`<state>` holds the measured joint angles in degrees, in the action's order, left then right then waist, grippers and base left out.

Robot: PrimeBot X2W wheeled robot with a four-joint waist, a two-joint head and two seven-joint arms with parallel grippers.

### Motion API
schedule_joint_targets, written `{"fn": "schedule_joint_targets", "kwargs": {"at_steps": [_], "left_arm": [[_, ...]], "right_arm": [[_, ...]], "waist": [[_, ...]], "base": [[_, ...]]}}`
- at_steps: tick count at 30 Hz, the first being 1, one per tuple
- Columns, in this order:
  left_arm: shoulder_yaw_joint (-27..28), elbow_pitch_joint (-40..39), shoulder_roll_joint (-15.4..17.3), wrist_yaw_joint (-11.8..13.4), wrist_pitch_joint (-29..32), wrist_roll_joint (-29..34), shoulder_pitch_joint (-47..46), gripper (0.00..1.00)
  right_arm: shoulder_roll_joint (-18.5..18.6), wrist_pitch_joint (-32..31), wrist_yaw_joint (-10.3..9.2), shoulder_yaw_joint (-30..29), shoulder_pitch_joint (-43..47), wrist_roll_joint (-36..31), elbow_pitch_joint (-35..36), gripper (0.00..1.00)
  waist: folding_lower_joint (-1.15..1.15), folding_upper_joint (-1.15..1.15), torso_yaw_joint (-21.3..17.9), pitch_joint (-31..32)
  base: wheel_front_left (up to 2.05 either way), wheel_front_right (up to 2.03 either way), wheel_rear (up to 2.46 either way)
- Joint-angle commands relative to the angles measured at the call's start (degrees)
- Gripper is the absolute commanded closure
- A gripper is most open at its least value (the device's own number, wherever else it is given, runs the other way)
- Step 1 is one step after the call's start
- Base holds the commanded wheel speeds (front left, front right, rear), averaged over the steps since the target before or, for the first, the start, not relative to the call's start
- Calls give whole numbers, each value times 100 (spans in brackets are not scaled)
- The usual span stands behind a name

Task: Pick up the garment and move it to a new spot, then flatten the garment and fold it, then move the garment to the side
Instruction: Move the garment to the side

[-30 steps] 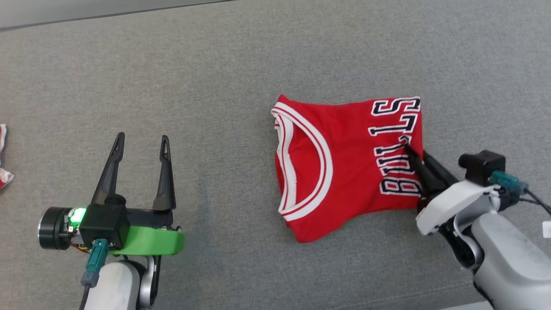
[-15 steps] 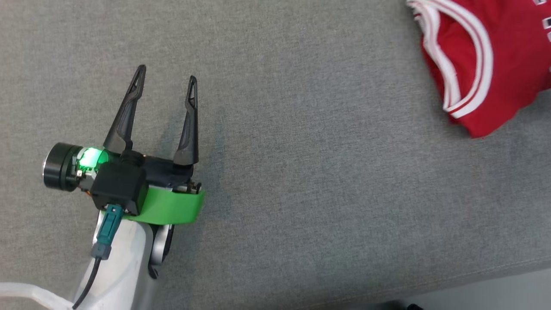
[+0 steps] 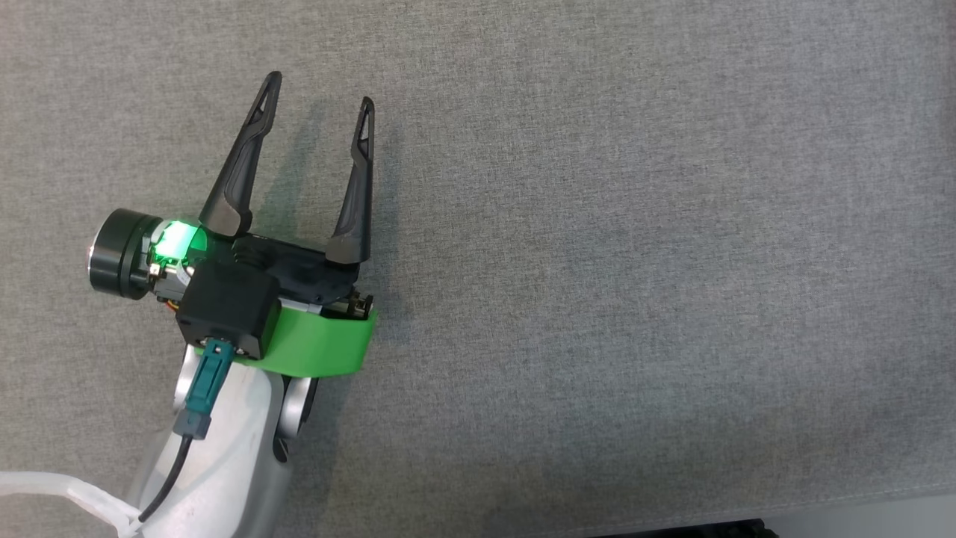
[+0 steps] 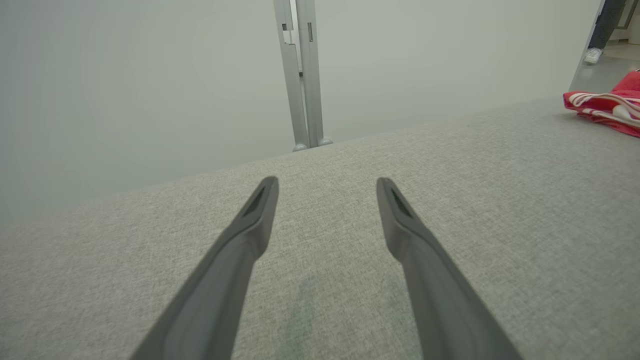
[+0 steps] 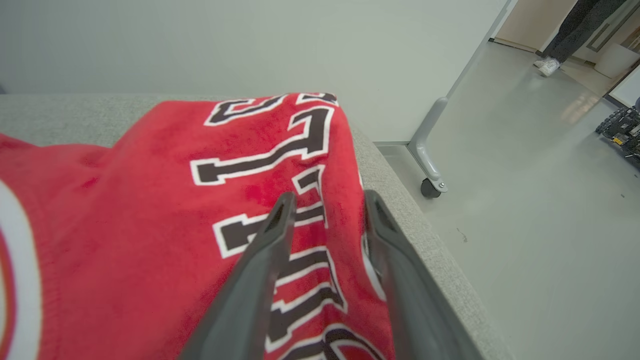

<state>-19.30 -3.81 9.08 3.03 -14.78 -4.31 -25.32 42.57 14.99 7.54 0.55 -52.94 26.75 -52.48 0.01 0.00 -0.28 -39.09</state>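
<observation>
At the left of the head view, the left tool [image 3: 320,91] hovers over the grey cloth-covered surface [image 3: 635,261], a green band [image 3: 321,347] round its wrist and a green light [image 3: 175,239] glowing beside it; its two dark fingers stand wide apart with nothing between them. Its own wrist view shows the same wide spread [image 4: 327,182] over bare grey fabric [image 4: 500,200], with a grey metal post [image 4: 300,75] against the pale wall beyond the far edge. At the far right of that view lies a bunch of red cloth with white stripes [image 4: 605,105], probably the garment, though too little of it shows to be sure. In the right wrist view the red garment [image 5: 150,200] lies on the surface [image 5: 50,115] near its right-hand edge, with black, white-edged lettering facing up. The right tool [image 5: 330,196] points across that lettering with its fingers parted to a moderate gap and red cloth showing between them, and no fold is pinched. To the right, the floor [image 5: 525,225] drops away, with a wheeled frame leg [image 5: 430,160] and a person's shoe [image 5: 547,65] further off.
</observation>
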Motion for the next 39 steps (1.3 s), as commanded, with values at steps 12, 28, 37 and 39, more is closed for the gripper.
{"fn": "schedule_joint_targets", "kwargs": {"at_steps": [12,28,37,39], "left_arm": [[167,375,112,161,-43,-168,506,0],[506,603,153,498,-41,-564,1723,0],[601,855,194,607,-40,-727,2118,0],[626,931,190,612,-40,-770,2213,0]], "right_arm": [[-1501,16,-11,-1630,1997,-886,2070,0],[-3330,18,-11,-975,4707,-1338,4776,0],[-3540,-34,-11,-524,5339,-1515,5189,0],[-3533,-71,-10,-455,5422,-1535,5222,0]], "waist": [[-1,0,-244,1069],[-1,0,-297,2490],[-1,0,24,3030],[-1,0,131,3161]], "base": [[0,0,0],[0,0,0],[0,0,0],[0,0,0]]}}
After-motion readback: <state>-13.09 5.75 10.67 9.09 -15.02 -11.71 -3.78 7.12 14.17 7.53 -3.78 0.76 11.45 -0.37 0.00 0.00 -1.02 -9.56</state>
